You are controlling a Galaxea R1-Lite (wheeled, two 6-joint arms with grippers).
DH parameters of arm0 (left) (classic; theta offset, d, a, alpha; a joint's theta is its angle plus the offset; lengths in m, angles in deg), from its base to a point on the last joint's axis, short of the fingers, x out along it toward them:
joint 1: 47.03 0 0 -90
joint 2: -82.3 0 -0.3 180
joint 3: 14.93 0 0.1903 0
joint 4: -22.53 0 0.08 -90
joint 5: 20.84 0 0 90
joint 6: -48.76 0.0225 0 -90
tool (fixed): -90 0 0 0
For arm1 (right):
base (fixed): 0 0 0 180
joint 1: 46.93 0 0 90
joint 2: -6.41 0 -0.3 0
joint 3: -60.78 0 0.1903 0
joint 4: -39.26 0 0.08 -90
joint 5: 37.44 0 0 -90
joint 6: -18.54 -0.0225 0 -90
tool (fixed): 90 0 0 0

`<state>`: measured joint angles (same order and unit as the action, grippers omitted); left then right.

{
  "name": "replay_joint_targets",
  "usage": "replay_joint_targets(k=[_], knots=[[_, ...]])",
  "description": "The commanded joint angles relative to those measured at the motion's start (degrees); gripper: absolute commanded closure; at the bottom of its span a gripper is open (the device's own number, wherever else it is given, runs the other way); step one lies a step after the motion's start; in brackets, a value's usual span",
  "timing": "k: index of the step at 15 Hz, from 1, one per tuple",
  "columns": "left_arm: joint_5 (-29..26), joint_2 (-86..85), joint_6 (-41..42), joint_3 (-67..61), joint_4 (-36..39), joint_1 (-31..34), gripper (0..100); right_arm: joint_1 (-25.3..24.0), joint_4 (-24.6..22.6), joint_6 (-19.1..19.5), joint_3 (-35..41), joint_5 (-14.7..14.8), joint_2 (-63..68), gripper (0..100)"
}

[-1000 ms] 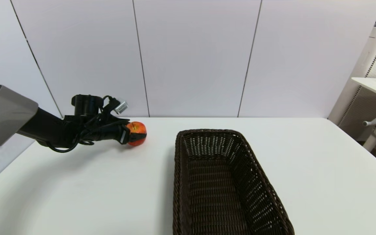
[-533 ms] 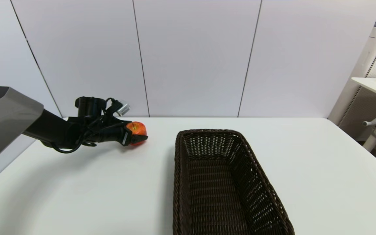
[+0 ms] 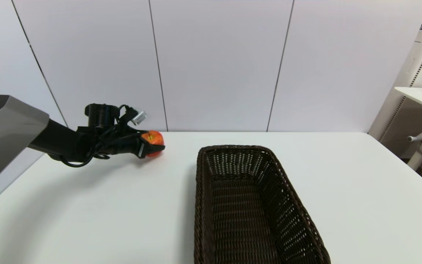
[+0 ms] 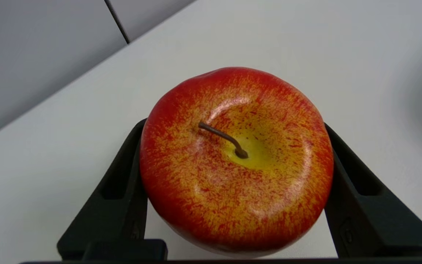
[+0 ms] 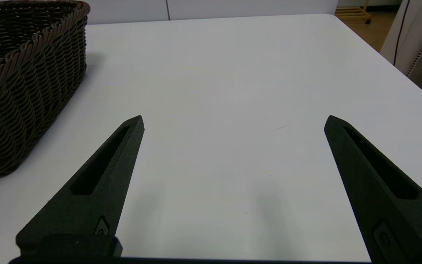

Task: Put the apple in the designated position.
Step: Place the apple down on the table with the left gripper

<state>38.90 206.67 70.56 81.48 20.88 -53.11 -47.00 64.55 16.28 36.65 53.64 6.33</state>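
The red apple with orange-yellow patches is at the far left of the white table, near the back wall. My left gripper is shut on it, reaching in from the left. In the left wrist view the apple fills the space between the two black fingers, stem facing the camera, and it seems to hang just above the tabletop. No mark for the designated position shows on the table. My right gripper is open over bare table and is out of the head view.
A long dark brown wicker basket stands in the middle of the table, running from centre to the front edge, to the right of the apple. The same basket shows beside my right gripper. A white rack stands off the table's right.
My left gripper has closed on the apple and moved only slightly with it. The basket has not moved.
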Motion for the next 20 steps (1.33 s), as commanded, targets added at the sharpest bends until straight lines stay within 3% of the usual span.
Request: replay_joint_targets(k=[1,4,6,12,20], knots=[[-0.3,-3.2,-0.4,10.7,-4.9,-2.0,100,0.0,0.0,0.0,0.0,0.0,0.1,0],[-0.4,-3.3,-3.3,25.2,-15.9,-8.9,100,0.0,0.0,0.0,0.0,0.1,0.1,0],[-0.4,-3.1,-5.4,30.9,-18.8,-14.7,100,0.0,0.0,0.0,0.0,0.0,0.1,0],[-0.3,-0.8,-11.7,38.8,-18.7,-32.9,100,0.0,0.0,0.0,0.0,0.1,0.1,0],[-0.2,5.0,-11.7,39.7,-18.5,-44.7,100,0.0,0.0,0.0,0.0,0.0,0.1,0]])
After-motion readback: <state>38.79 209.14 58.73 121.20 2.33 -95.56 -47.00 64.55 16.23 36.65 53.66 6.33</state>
